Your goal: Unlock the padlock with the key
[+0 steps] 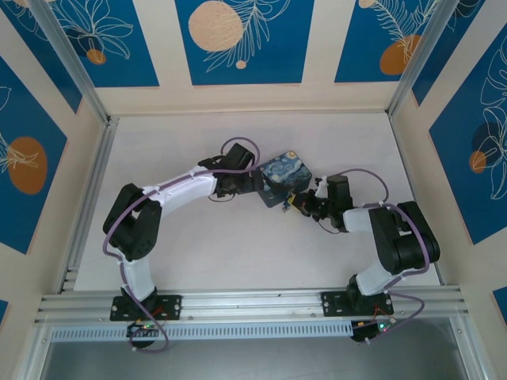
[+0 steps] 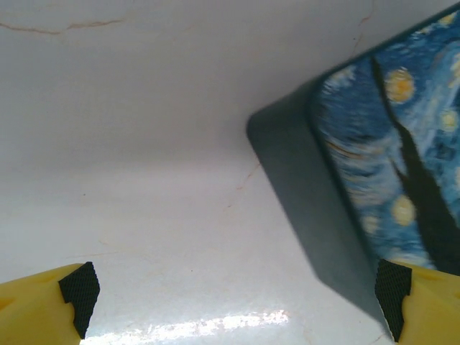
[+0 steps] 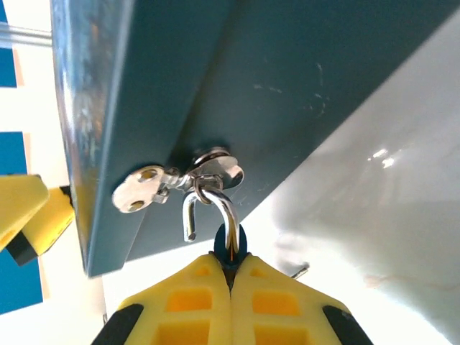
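The padlock (image 3: 232,246) has a small blue body, and my right gripper (image 3: 231,270) is shut on it. Its thin metal shackle (image 3: 223,208) stands open: one end hangs free, and the loop is still hooked through the ring of the silver hasp (image 3: 215,164) on the starry-night box (image 3: 287,79). A thin grey sliver that looks like the key (image 3: 300,271) lies on the table just right of my fingers. From above, the right gripper (image 1: 299,204) sits at the box's (image 1: 283,179) near corner. My left gripper (image 2: 237,302) stands open at the box's (image 2: 402,144) left side, with nothing between its fingers.
The box sits mid-table between both arms. The white tabletop (image 1: 238,253) lies open in front of it and behind it. Aluminium frame rails (image 1: 87,190) and patterned walls enclose the workspace on three sides.
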Robot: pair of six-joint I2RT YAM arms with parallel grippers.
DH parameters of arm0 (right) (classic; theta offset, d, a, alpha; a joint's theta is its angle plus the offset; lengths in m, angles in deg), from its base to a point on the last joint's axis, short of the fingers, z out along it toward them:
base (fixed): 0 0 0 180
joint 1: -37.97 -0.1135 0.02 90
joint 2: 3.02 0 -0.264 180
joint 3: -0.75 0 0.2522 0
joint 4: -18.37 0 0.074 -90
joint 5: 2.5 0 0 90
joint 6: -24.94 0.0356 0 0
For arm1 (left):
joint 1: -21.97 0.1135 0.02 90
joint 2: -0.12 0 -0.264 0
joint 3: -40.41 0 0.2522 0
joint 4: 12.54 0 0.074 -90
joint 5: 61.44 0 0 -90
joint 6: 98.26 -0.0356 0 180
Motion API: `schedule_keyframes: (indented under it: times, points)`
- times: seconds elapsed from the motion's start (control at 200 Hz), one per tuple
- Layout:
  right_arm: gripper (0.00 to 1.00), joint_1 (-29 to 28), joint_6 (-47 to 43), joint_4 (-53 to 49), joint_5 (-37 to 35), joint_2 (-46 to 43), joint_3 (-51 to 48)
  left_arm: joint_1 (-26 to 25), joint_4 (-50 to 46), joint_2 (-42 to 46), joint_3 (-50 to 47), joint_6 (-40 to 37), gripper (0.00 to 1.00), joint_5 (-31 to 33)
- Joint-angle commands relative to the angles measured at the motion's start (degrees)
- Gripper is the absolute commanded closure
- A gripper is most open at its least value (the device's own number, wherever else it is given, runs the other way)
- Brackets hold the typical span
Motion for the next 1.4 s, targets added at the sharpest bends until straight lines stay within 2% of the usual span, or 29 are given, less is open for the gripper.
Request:
schedule_keyframes:
  times: [0.0,0.405,0.93,1.395]
  points:
    - [1.0,-1.18,0.99,0.88,-2.23,-2.71,-0.9,-0.76,-1.0,1.73,1.59,0.64,0.0,-0.66]
    - [1.0,-0.28,3.49,2.92,-4.09,-1.73,-3.03,-1.88,-2.0,-2.75,4.04,0.91,0.0,0.87]
    - [1.0,0.21,9.42,11.13,-5.56,1.63,-5.12,-2.17,-4.29,-6.31,3.97,1.65,0.0,3.82]
    - [1.0,2.49,12.53,11.64,-8.72,2.99,-2.22,-2.3,-4.03,-7.21,3.26,1.94,0.0,3.19]
